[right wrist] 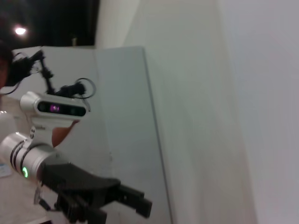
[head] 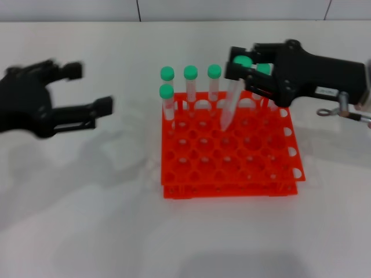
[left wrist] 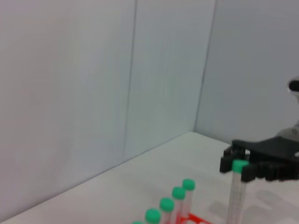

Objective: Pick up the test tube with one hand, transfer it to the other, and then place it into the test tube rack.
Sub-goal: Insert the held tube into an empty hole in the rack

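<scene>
My right gripper (head: 243, 70), black with a small white label, is shut on the green cap end of the test tube (head: 231, 107). The clear tube hangs tilted over the back middle of the orange-red test tube rack (head: 232, 190), its tip just above the holes. The left wrist view shows this gripper (left wrist: 243, 168) holding the tube (left wrist: 237, 196). My left gripper (head: 91, 87), black and unlabelled, is open and empty above the table, left of the rack. It also shows in the right wrist view (right wrist: 117, 200) on the arm with the green light.
Several other green-capped tubes (head: 191, 73) stand upright along the rack's back rows, also seen in the left wrist view (left wrist: 178, 192). One more (head: 264, 68) sits behind my right gripper. A metal fitting (head: 342, 110) is attached to my right gripper's wrist at the far right. White walls stand behind the table.
</scene>
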`<state>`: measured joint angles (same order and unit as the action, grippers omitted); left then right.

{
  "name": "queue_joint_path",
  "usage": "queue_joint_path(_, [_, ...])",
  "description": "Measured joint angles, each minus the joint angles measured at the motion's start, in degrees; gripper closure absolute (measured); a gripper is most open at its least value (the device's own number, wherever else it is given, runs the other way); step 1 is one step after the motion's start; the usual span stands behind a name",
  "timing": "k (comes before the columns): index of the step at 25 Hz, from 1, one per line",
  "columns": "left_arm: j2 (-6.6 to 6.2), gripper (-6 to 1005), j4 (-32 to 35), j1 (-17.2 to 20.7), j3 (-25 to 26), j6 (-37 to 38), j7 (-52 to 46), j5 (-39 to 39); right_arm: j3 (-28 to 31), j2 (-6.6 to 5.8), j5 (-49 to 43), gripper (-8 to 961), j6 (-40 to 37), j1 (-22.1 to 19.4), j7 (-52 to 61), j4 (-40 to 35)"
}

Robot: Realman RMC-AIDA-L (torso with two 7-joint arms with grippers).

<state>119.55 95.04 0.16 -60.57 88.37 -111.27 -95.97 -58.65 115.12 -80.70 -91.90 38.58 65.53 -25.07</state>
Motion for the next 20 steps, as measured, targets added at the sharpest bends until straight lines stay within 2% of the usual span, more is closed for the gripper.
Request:
queue_joint_path(2, [0.05,106,-2.8,3.1,0.1,-1.0,3.8,2.6,-0.4,-0.03,-0.4,688,0.3,1.6,0.4,0.1])
queue_joint_path(9, [0.07,106,-15.1,6.0,1.6,-1.7,15.7,8.5,-2.4,-0.16,-1.0,688,3.0,4.0,0.5,-0.5])
queue_joint_path(12, [0.06,106,-22.4,6.2,4.1,-1.6,21.3,10.7,-3.3,0.12,-1.9,688,7.2,5.3,-0.3,-0.7])
queue_joint_path(20, [-0.23,106,-30.5,6.0,5.7,-1.2,26.4,10.4,-5.2,0.19,-2.2,688,11.0,6.8,-1.0,-0.8])
